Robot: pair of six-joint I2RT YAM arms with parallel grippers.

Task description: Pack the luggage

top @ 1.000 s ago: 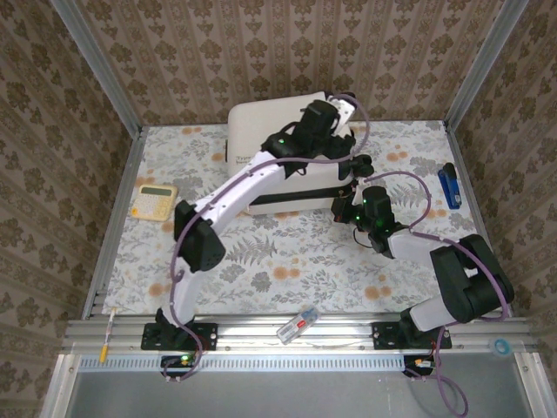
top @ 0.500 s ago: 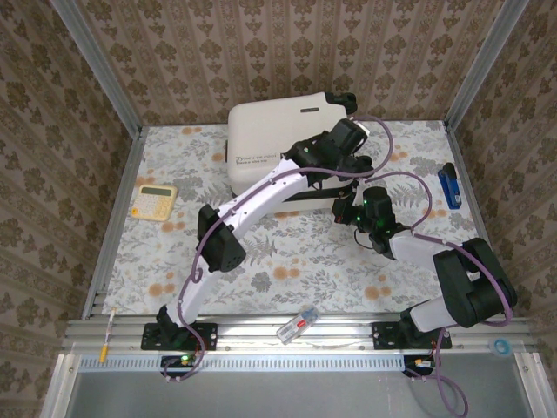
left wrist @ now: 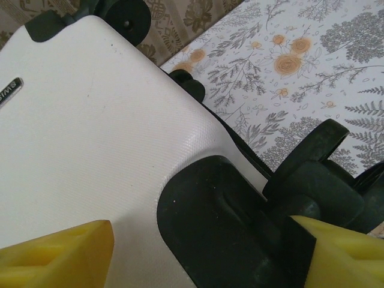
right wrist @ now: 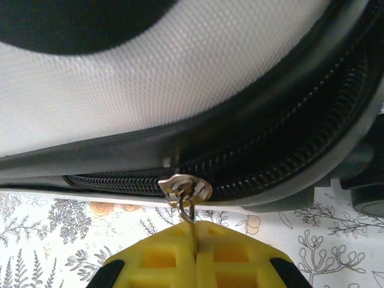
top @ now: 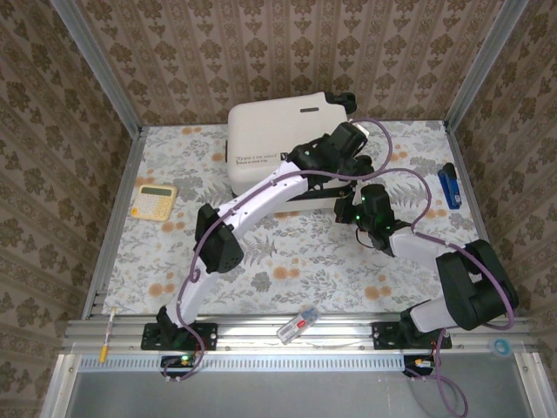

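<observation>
The zipper pull [right wrist: 187,193] of the luggage [top: 270,144] is pinched by the right hand [right wrist: 195,255], while the left hand [left wrist: 198,252] is spread over a right-side wheel corner.

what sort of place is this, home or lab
Probably a staged robot test cell: wallpaper-print panels in an aluminium frame, left arm and right arm bolted to a floral-covered table, the luggage as prop.

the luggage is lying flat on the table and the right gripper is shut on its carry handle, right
Not the carry handle. The right gripper is shut on the zipper pull at the edge of the luggage, as the right wrist view shows. The rest holds: the luggage does lie flat on the table.
</observation>
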